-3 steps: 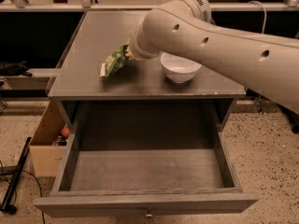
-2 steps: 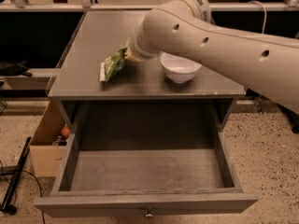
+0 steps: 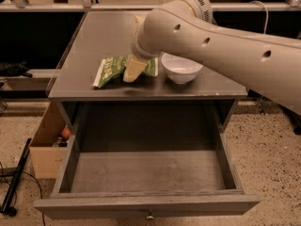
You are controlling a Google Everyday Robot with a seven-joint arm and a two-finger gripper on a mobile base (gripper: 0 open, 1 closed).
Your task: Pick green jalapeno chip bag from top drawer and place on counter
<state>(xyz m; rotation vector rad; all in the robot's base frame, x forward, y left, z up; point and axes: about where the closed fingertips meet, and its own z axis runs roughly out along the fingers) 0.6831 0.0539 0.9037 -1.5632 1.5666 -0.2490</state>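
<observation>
The green jalapeno chip bag [image 3: 109,69] lies flat on the counter [image 3: 94,32] near its front edge, whitish end to the left. My gripper [image 3: 133,71] hangs from the big pale arm right over the bag's right half, touching or just above it. The arm hides much of the gripper. The top drawer [image 3: 141,205] stands pulled wide open below the counter. Its grey inside holds nothing that I can see, and its small metal knob [image 3: 149,215] is at the centre front.
A white bowl [image 3: 181,68] stands on the counter just right of the bag. A brown cardboard box [image 3: 44,145] with small items sits on the floor left of the cabinet. A dark pole [image 3: 14,185] leans at the far left.
The bag was tilted up at the gripper and now lies flat on the counter, spread further left. The gripper has shifted slightly over the bag.
</observation>
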